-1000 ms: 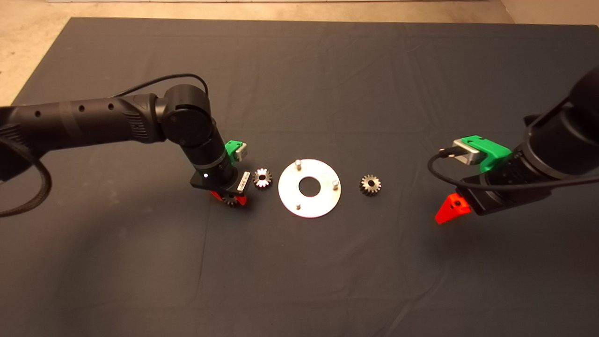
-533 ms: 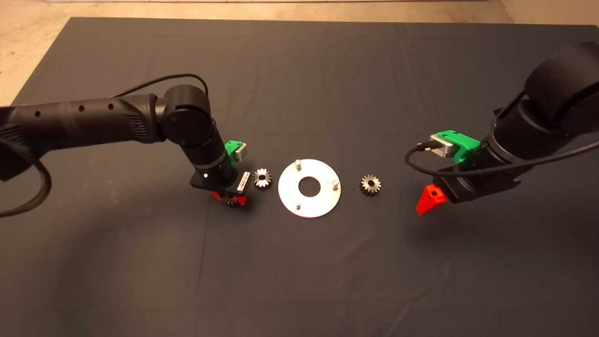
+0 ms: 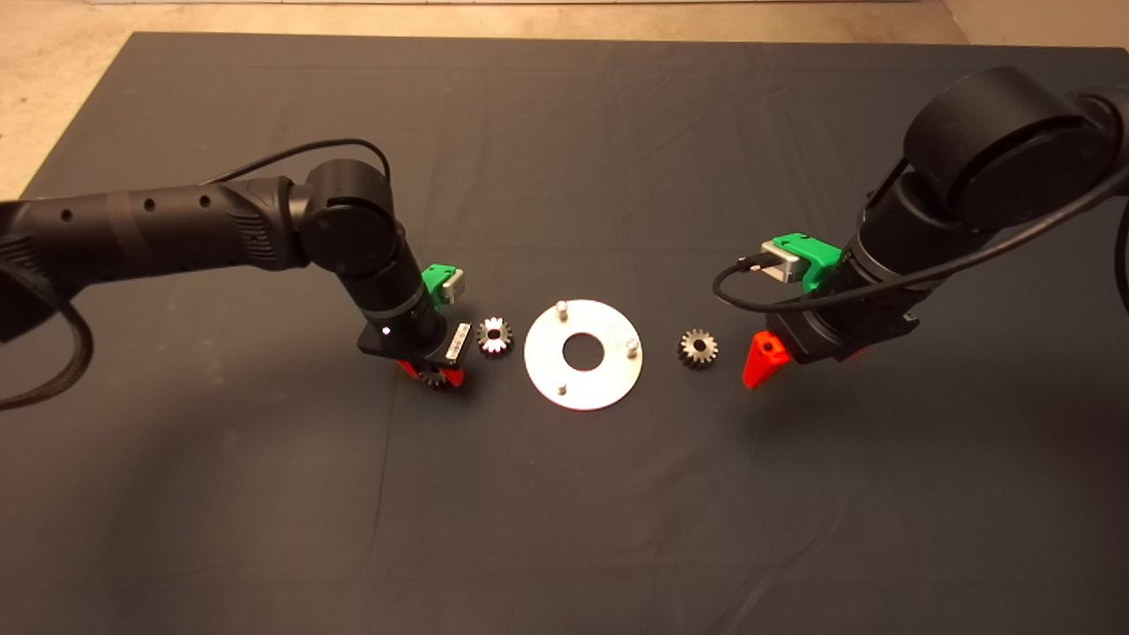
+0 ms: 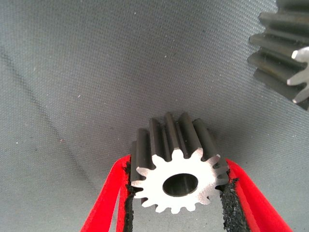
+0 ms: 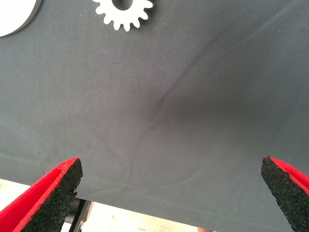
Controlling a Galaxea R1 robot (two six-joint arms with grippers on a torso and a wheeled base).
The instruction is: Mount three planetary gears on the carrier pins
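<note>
My left gripper (image 3: 432, 376) is low over the mat left of the disc, shut on one planetary gear (image 4: 178, 180) held by its teeth between both pads. A second gear (image 3: 495, 336) lies flat between that gripper and the disc, and its edge shows in the left wrist view (image 4: 285, 53). The shiny disc (image 3: 600, 388) carries three bare carrier pins (image 3: 561, 308), (image 3: 631, 346), (image 3: 560, 388). A third gear (image 3: 698, 348) lies right of the disc. My right gripper (image 5: 169, 188) is open and empty; its red finger (image 3: 760, 362) hangs just right of that gear (image 5: 124, 12).
The dark mat (image 3: 564, 511) spreads wide around the parts, with faint creases. Bare floor (image 3: 53, 79) shows past its far and left edges. A black cable (image 3: 741, 291) loops off the right wrist.
The right arm has swung in leftward, bringing its open gripper close to the gear right of the disc. The left gripper and its gear have stayed put.
</note>
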